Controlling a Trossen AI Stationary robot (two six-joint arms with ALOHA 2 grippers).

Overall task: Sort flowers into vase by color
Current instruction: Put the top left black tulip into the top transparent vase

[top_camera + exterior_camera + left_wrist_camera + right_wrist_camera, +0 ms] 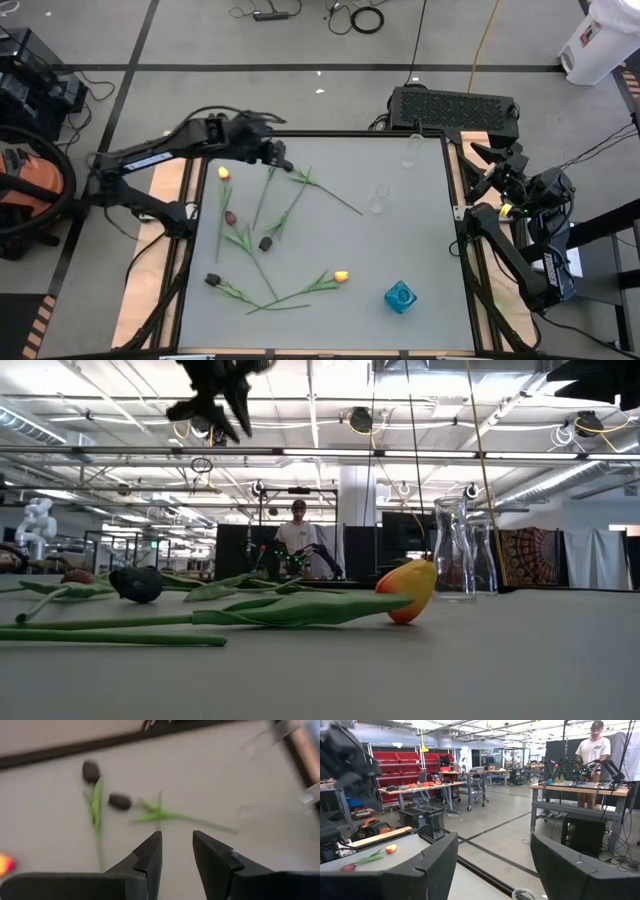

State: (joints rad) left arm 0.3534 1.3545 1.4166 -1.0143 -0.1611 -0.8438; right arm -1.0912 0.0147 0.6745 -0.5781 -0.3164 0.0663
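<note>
Several artificial tulips lie flat on the grey table [420, 250]. A yellow one [224, 173] and a pinkish red one [231, 217] are at the far left. Two dark ones [265, 243] [212, 280] and an orange-yellow one [341, 277] lie nearer, and a green stem [325, 190] lies mid-table. My left gripper [287, 164] hangs open above the far left part of the table, over the stems, with nothing between its fingers [150, 852]. My right gripper [495, 860] stands open off the table's right edge, pointing level.
Two clear glass vases [378, 198] [410, 150] stand at the far right of the table, and a small blue vase [400, 297] stands near the front. In the low view, the orange-yellow tulip [410, 588] lies close in front. A person [297, 535] stands in the room beyond the table.
</note>
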